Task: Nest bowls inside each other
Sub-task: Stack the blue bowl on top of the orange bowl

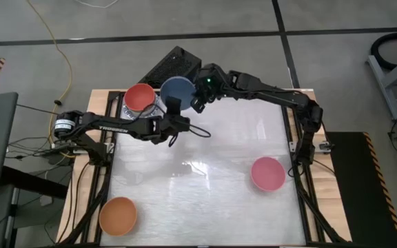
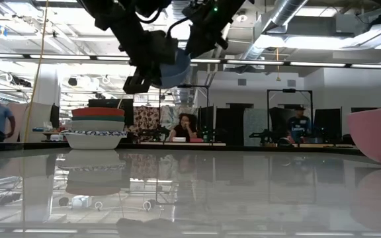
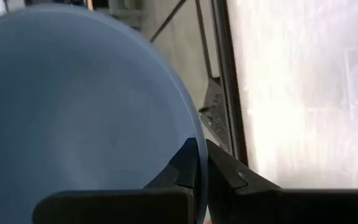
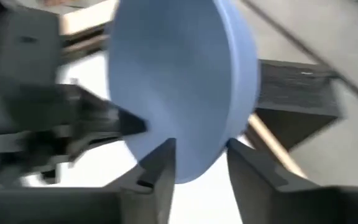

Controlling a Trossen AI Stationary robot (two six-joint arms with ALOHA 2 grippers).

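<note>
1. Fingers of my left gripper (image 3: 201, 165) pinch the blue bowl's (image 1: 178, 89) rim; right gripper's (image 4: 201, 165) fingers straddle it, spread.
2. Handover midair beside the stack (image 1: 140, 100); next, I'd judge, carry and nest it.

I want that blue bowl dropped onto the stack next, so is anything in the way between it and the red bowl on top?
Nothing visible blocks it. The blue bowl, pinched by the left gripper, hangs just beside the stack's red bowl, open air between.

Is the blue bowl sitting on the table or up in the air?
In the air: the round blue bowl hangs above the table.
</note>
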